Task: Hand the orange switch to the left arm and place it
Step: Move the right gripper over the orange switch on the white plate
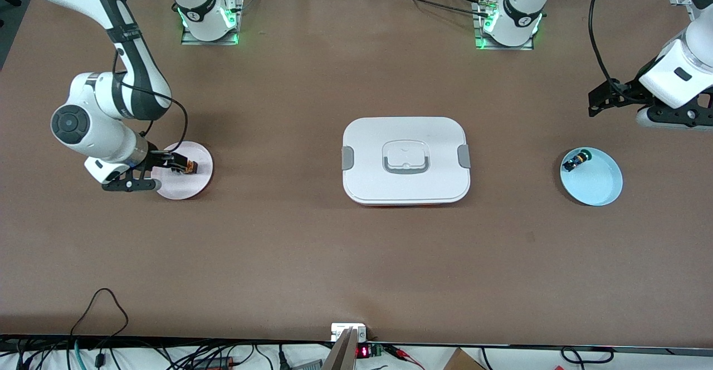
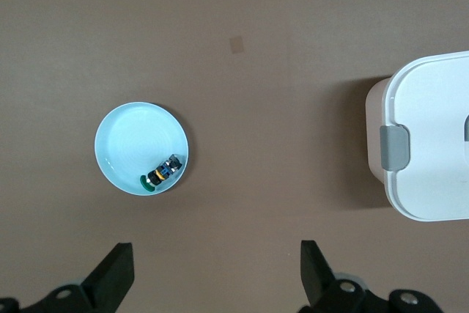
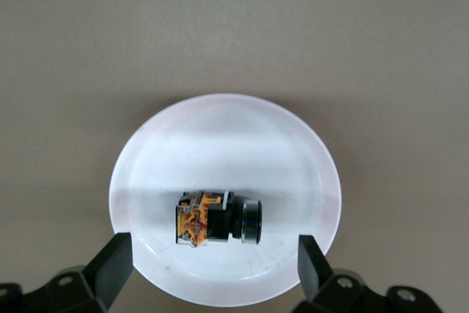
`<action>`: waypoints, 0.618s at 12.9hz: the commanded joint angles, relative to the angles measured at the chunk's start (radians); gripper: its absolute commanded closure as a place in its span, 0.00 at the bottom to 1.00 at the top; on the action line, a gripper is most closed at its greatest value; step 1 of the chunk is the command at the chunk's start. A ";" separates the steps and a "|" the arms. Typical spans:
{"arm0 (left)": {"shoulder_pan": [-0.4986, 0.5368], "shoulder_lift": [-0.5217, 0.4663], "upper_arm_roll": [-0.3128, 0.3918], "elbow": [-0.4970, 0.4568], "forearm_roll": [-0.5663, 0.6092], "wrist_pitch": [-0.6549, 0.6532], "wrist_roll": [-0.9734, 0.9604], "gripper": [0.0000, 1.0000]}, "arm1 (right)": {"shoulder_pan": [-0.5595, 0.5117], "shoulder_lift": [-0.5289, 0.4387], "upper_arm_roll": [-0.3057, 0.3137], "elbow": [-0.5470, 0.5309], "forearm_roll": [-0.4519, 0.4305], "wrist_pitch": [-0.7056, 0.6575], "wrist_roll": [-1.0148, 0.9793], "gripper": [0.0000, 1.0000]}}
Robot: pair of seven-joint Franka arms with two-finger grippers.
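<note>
The orange switch (image 1: 190,166) lies on its side on the pink plate (image 1: 192,183) toward the right arm's end of the table. In the right wrist view the switch (image 3: 216,218) sits on the plate (image 3: 220,137) just ahead of my open fingers. My right gripper (image 1: 174,164) (image 3: 214,265) is open and empty, low over the plate, not touching the switch. The white box (image 1: 405,160) (image 2: 429,144) stands mid-table, lid shut. My left gripper (image 1: 599,102) (image 2: 216,269) is open and empty, up in the air over bare table by the light blue plate.
The light blue plate (image 1: 599,186) (image 2: 128,137) toward the left arm's end holds a small black switch with a green cap (image 1: 575,160) (image 2: 163,174). Bare brown table lies between the plates and the box. Cables run along the table edge nearest the front camera.
</note>
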 commanded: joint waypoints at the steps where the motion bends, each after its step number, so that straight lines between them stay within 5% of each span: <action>1: 0.002 0.013 0.000 0.029 -0.010 -0.018 0.012 0.00 | -0.004 0.020 0.004 -0.015 -0.047 0.038 -0.001 0.00; 8: 0.002 0.013 -0.001 0.029 -0.010 -0.018 0.012 0.00 | 0.001 0.092 0.004 -0.020 -0.064 0.098 -0.002 0.00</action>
